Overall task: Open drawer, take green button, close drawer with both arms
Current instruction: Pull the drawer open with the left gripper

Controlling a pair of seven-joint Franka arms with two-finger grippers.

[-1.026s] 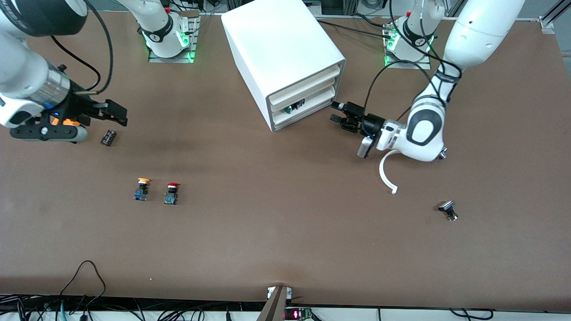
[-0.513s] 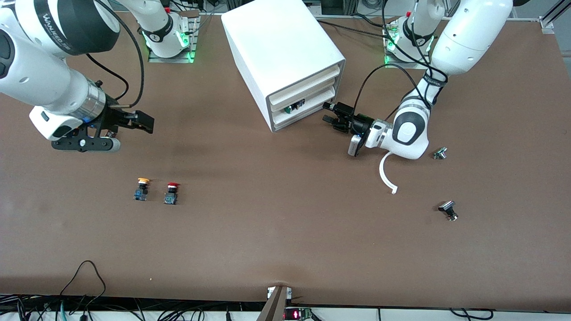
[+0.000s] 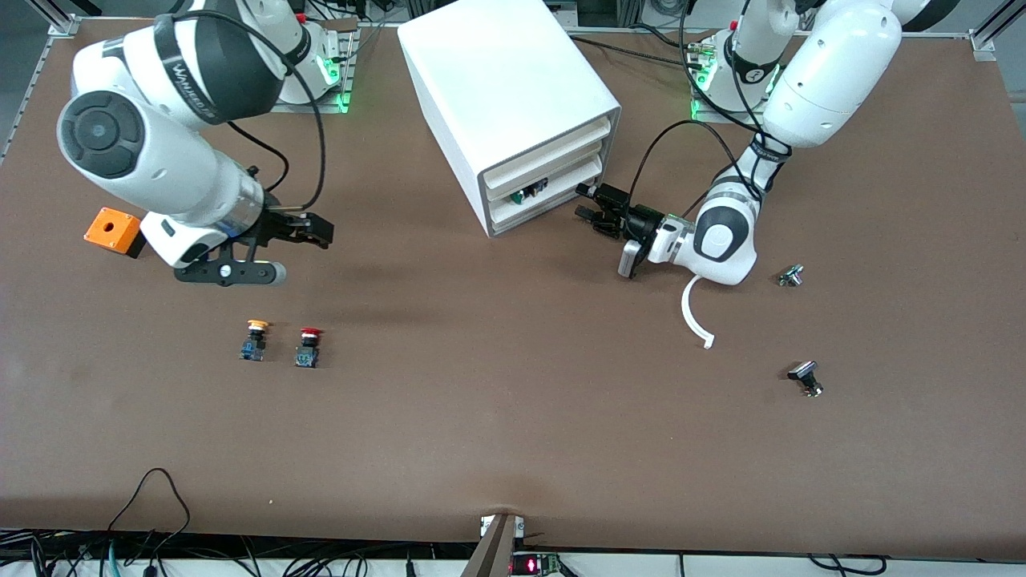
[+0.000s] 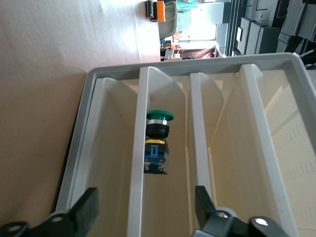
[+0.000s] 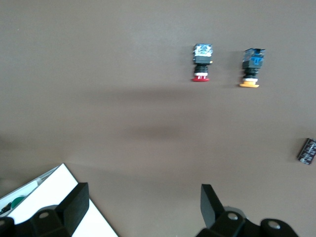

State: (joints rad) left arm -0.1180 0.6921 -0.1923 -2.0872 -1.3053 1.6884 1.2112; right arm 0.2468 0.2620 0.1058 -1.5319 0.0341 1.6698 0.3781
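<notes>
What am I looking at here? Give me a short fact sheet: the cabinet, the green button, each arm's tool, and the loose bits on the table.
cabinet: white box with four drawers
drawer: lowest one, shut or nearly so
button: green cap, lying inside the cabinet
left tool: open, right at the drawer fronts
right tool: open, over bare table toward the right arm's end
other buttons: yellow-capped and red-capped, side by side, nearer the front camera
orange box: beside the right arm
</notes>
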